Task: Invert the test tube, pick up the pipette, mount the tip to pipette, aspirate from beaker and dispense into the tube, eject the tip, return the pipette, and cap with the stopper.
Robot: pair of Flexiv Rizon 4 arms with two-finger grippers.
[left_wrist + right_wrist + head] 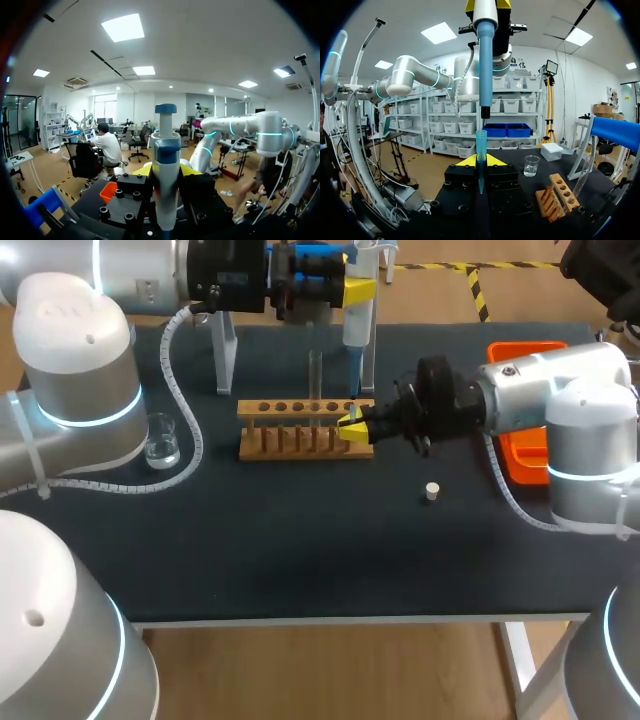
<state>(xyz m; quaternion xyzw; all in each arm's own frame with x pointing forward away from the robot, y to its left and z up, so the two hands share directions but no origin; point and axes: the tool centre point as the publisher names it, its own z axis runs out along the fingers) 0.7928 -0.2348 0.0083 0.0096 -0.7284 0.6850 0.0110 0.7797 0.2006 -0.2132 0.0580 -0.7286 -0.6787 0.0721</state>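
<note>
Stopper point(432, 491), one, lies loose toward the table's front, likely kept for capping. One tube point(315, 373) stands in the rack point(300, 443); one beaker point(160, 443) sits off to the left.

Left wrist: your left gripper point(166, 170) clamps the single pipette point(166, 145) upright.

Right wrist: your right gripper point(481, 161) pinches one tip point(481, 142) just under the pipette's nozzle, apparently lined up for mounting.

The head camera sits high behind the arms and looks down on the whole desk point(300, 550). The left wrist camera faces out over the room, with the pipette point(165, 165) very close. The right wrist camera sits low, looking across the desk past the tip point(481, 160). It shares the rack point(559, 197), beaker point(531, 165) and pipette with the head view.
</note>
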